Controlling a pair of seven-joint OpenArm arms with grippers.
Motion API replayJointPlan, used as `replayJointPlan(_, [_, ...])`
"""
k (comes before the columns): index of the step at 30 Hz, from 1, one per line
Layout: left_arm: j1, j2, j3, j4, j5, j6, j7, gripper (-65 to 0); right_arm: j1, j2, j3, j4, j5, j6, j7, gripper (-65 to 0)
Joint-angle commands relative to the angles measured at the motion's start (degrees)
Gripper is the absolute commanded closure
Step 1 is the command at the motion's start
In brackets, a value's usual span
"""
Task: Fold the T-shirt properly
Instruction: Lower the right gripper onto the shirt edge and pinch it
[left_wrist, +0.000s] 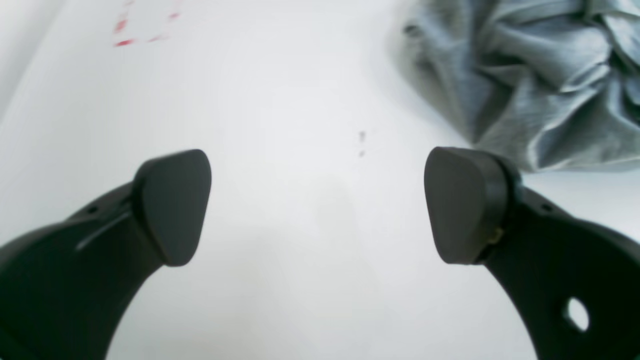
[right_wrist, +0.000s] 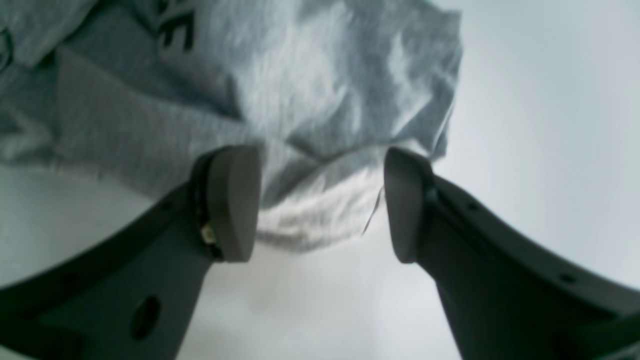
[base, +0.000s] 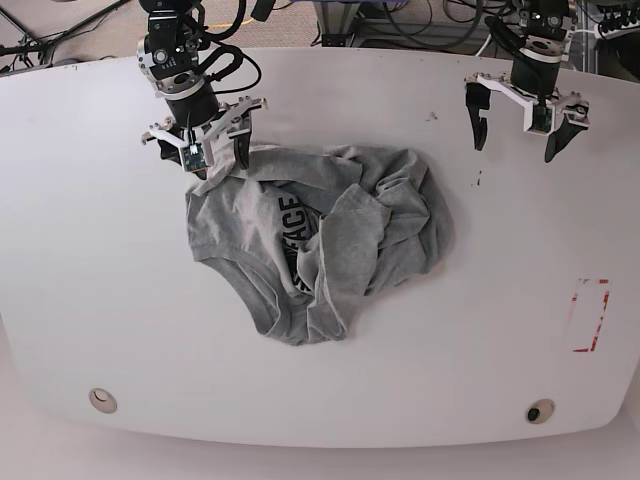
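Crumpled T-shirt lies mid-table.
The left gripper is held wide apart over bare surface; the right gripper, jaws parted and empty, is poised over the shirt's far edge.

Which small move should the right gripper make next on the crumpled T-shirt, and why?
Probably lower the right gripper and close it: its jaws are apart with a T-shirt edge lying between them, not pinched. The left gripper is open over the bare table.
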Motion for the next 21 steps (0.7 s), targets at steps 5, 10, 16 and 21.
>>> replayJointPlan(5, [-2.4,-0.5,0.0,1.4,-0.2,-4.8,3.9,-65.0,12.0,0.6,0.4,0.0,0.2,0.2,-8.5,-37.6])
replayJointPlan(10, [-2.2,-0.5,-0.2,1.4,-0.2,-5.8,5.3,-65.0,20.4,0.7,3.7,-7.1,0.6,0.3,-10.3,-37.6])
replayJointPlan(16, [-0.8,-0.3,-0.2,1.4,-0.2,-5.8,5.3,-65.0,26.8,3.1,4.6,-16.9,0.7,5.3,-10.3,-37.4])
replayJointPlan(21, [0.2,-0.2,0.1,1.4,-0.4,-5.8,5.3,-65.0,30.0,3.4,7.7,-22.9,0.6,9.2,-10.3,-37.3])
